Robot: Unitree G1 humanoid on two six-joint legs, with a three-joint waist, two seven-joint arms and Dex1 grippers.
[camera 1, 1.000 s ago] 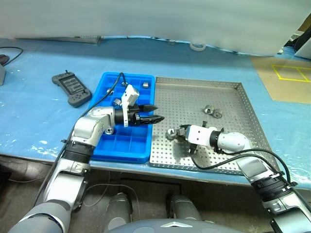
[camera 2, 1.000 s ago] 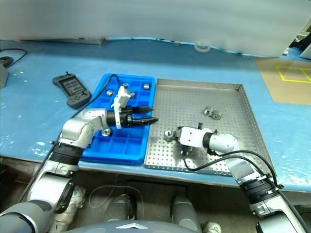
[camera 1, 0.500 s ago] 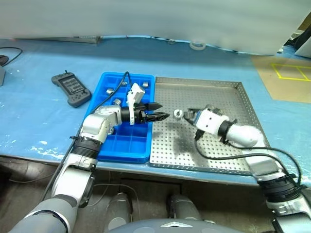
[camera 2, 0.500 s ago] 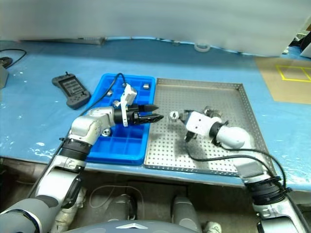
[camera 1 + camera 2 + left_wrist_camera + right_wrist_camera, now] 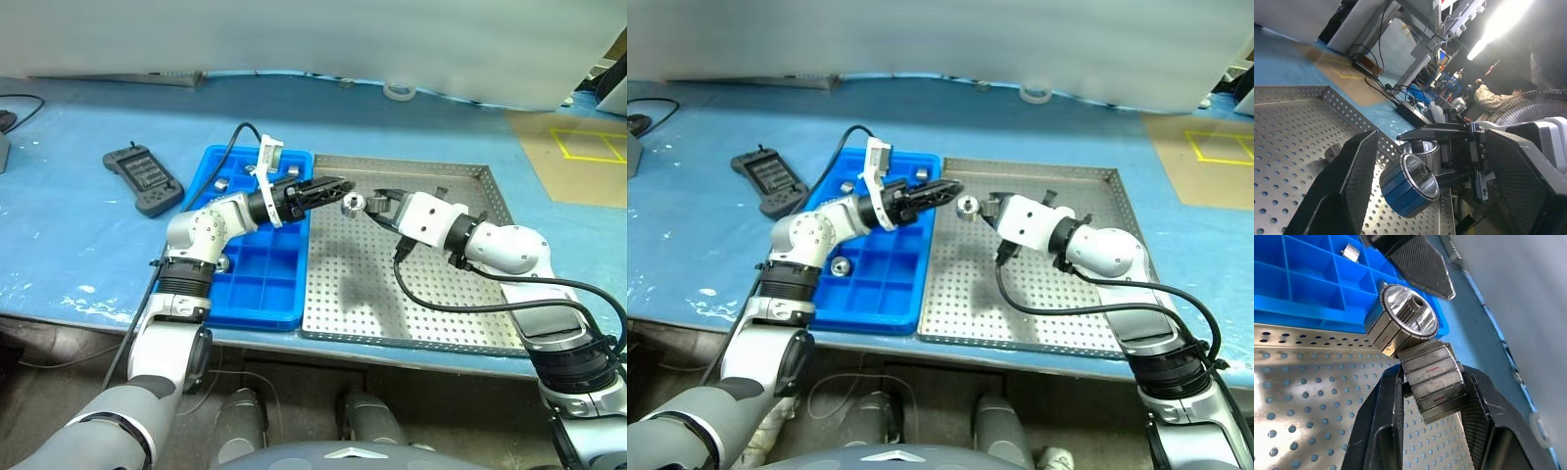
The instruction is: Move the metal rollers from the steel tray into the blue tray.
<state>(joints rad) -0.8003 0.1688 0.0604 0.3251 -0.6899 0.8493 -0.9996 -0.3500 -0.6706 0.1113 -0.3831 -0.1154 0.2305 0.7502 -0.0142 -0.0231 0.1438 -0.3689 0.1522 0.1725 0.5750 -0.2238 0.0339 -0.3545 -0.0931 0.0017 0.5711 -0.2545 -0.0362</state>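
Both grippers raised above the seam between the blue tray (image 5: 257,266) and the steel tray (image 5: 431,294). The right gripper (image 5: 364,203) is clamped on metal rollers (image 5: 1406,318): its wrist view shows two rollers stuck together, one pinched between the black fingers (image 5: 1386,426), the other hanging off its end with the bore facing the camera. From the head views two silver rollers can be made out at the fingertips, just beside the tips of the left gripper (image 5: 942,188). The left gripper's fingers stand apart, holding nothing; in its wrist view they flank the offered roller (image 5: 1409,183) without clear contact. Several rollers (image 5: 842,265) already lie in blue-tray compartments, partly hidden by the left arm. The right arm covers part of the steel tray's perforated floor. A dark handheld controller (image 5: 143,178) lies on the blue table (image 5: 69,235), well apart.
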